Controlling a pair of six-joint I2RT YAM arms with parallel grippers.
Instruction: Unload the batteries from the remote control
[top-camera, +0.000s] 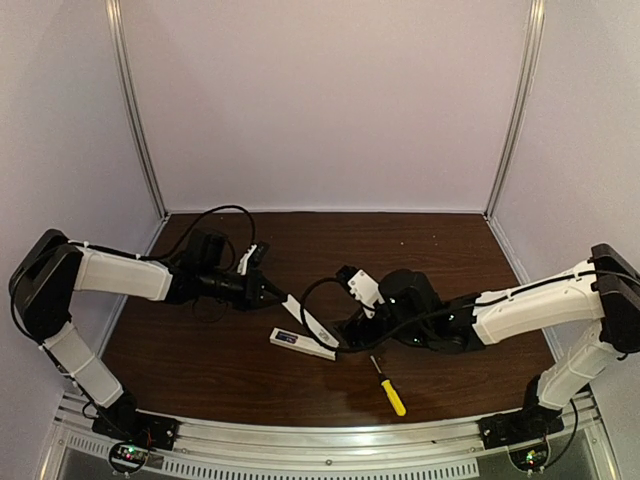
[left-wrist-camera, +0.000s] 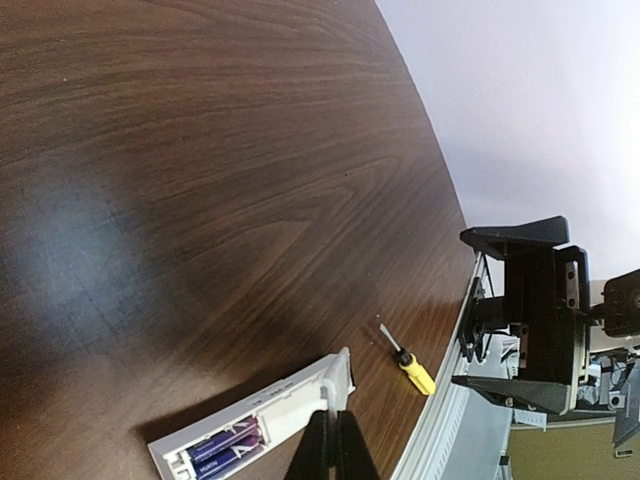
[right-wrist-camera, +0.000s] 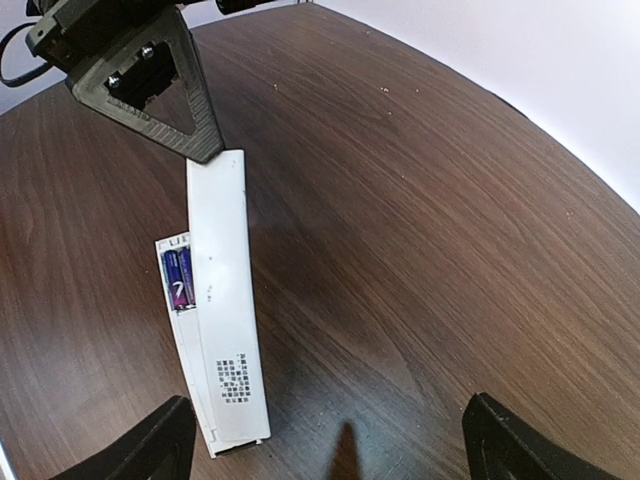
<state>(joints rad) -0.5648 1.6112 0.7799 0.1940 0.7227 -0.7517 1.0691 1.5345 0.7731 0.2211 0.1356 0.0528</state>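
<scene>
Remote control (top-camera: 298, 343) lies flat on a dark wood-grain table (top-camera: 440, 250), with two batteries (right-wrist-camera: 178, 280) seated in its open compartment. My left gripper (top-camera: 276, 294) is pinched on one end of the cover (right-wrist-camera: 228, 300), which slants over the remote control. My right gripper (right-wrist-camera: 330, 400) hangs above the remote control, spread wide and holding nothing. A screwdriver (top-camera: 390, 388) lies near the remote control. Pale walls (top-camera: 320, 100) enclose the table

My left arm (top-camera: 120, 272) stretches toward the middle, left gripper (top-camera: 280, 296) pinched tight on one end of the white cover (top-camera: 312, 324). My right gripper (right-wrist-camera: 330, 440) hangs low, its 2 fingers (right-wrist-camera: 150, 445) spread wide apart.
</scene>
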